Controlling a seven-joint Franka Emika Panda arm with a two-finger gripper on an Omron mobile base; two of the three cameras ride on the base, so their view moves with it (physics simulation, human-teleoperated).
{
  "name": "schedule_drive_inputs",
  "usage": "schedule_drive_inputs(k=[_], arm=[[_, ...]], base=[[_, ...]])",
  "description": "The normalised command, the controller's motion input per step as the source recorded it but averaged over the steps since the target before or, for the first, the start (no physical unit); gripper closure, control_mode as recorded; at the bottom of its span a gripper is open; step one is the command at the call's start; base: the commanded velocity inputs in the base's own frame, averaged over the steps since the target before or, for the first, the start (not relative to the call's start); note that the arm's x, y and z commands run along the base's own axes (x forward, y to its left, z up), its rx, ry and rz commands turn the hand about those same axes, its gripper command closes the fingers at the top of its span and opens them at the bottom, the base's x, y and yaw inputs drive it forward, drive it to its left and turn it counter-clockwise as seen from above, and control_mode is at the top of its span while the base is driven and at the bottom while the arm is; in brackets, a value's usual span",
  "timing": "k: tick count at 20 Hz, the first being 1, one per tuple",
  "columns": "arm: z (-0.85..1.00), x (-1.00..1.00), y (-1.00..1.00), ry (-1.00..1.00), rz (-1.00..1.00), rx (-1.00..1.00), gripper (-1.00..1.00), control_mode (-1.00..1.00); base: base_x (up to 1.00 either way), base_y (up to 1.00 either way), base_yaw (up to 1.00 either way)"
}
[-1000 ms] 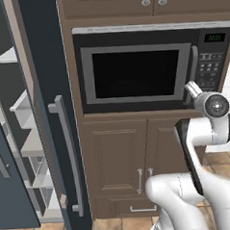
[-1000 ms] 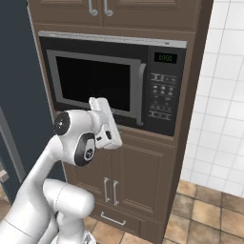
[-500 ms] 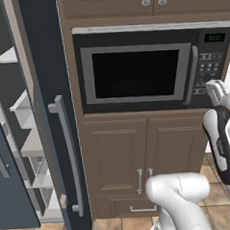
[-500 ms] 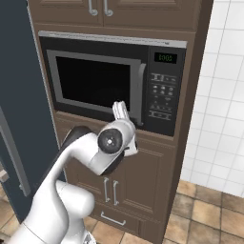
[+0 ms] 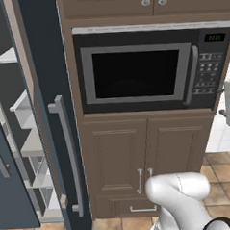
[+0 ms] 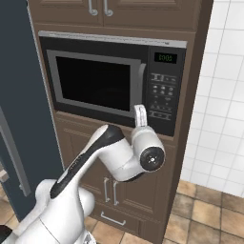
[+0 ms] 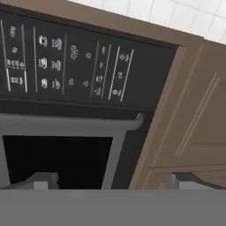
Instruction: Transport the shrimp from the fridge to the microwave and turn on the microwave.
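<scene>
Pincer at the microwave's lower right corner, door closed

The pincer (image 7: 110, 178) has its tips wide apart with nothing between them, aimed at the microwave (image 5: 143, 69) where handle (image 7: 70, 125) and keypad (image 7: 66, 62) meet. The arm (image 6: 109, 152) reaches up in front of the cabinets (image 6: 119, 186) below. The fridge (image 5: 44, 116) stands open to the left, shelves (image 5: 29, 141) showing. Where the shrimp is, I cannot tell.
</scene>
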Motion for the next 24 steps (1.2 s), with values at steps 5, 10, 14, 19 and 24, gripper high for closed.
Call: schedule_drive_inputs(k=[5,10,14,19,24], arm=[[0.0,0.01,-0.22,0.01,0.0,0.23,-1.0,-1.0],[-0.03,0.14,-0.12,0.01,0.01,0.14,-1.0,-1.0],[-0.14,0.21,-0.09,0.0,0.03,0.12,-1.0,-1.0],[-0.2,0.16,-0.02,0.01,0.04,0.09,-1.0,-1.0],[-0.19,0.16,0.0,0.0,0.05,0.03,-1.0,-1.0]], base=[[0.0,0.0,0.0],[0.0,0.0,0.0],[0.0,0.0,0.0],[0.0,0.0,0.0],[0.0,0.0,0.0]])
